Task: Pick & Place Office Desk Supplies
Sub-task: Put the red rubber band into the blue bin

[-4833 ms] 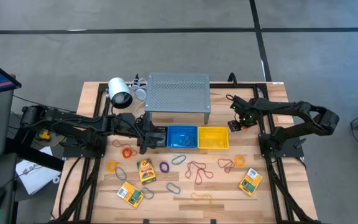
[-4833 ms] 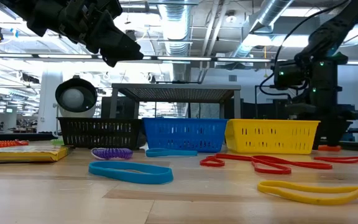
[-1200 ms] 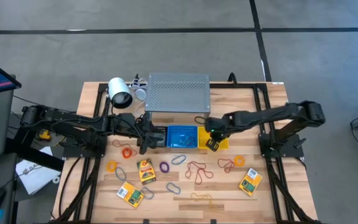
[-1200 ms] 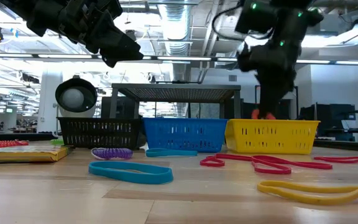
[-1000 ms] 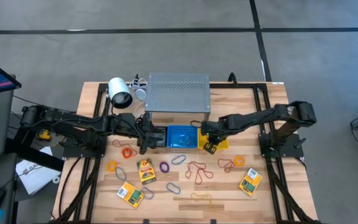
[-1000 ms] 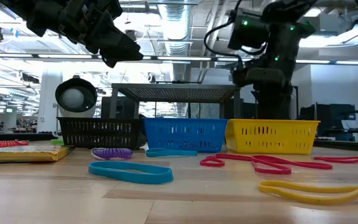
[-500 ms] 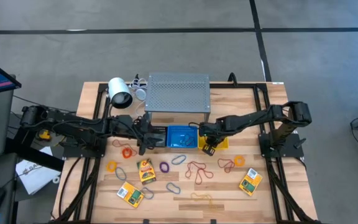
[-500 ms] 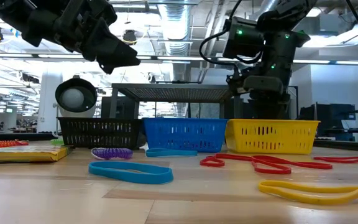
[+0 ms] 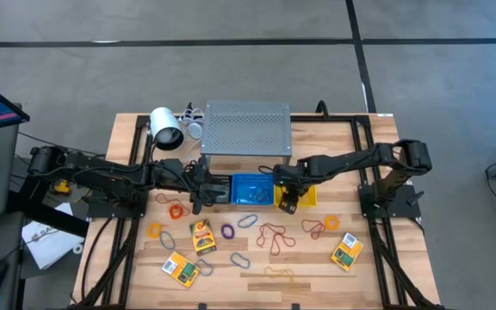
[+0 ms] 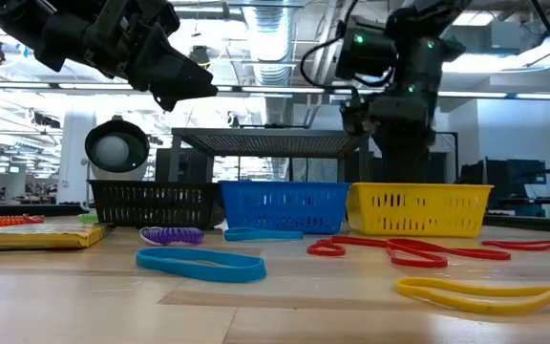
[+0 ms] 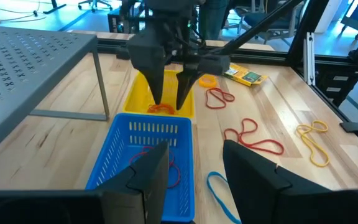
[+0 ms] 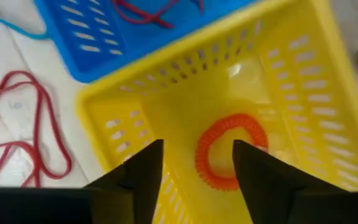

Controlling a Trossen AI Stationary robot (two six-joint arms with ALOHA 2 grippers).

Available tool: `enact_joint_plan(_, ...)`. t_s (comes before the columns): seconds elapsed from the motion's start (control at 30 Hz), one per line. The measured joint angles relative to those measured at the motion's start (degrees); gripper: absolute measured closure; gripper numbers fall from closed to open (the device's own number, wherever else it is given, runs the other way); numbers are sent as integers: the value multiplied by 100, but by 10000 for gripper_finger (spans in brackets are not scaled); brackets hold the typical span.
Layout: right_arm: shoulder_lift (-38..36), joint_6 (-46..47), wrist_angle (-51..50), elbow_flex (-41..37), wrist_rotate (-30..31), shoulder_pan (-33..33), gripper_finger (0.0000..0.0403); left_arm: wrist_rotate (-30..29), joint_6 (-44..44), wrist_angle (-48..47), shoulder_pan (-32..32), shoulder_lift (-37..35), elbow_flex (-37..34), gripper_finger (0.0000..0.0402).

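Right gripper hangs over the yellow basket with its two dark fingers spread apart and nothing between them; directly beneath the gap, on the basket floor, lies an orange coiled band loop, apart from both fingers; the left wrist view shows the same gripper pointing down into the basket, the orange loop at its tips. Beside this gripper sits the blue basket, with red band loops inside it.

Against the view from about five seconds ago, the right arm has swung in from the far right edge of the table to the yellow basket; over the last second it has edged a little further toward the blue basket, and in the low view the gripper has shifted leftward above the yellow basket's near wall.

Left gripper hovers at the far side of the blue basket from the right one, fingers parted and empty; it has stayed in nearly the same place throughout.

On the table in front of both grippers lie the loose supplies: flat yellow-and-green packs, red-brown band loops, an orange loop, a purple loop, light-blue band loops.

Printing on the packs is too small to read; no other lettering can be made out.
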Motion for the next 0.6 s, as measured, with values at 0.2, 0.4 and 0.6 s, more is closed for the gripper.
enact_joint_plan(0.2, -2, -259, -726, 554, 567, 162, 191, 0, 4, -12, 0, 0, 0, 253)
enact_joint_plan(0.4, -93, -296, -1729, 984, 1462, 475, 191, 0, 11, -109, 0, -1, 0, 253)
enact_joint_plan(0.6, -701, 13, -2250, 1018, 2053, 933, 196, 0, 13, -107, 4, -2, 0, 253)
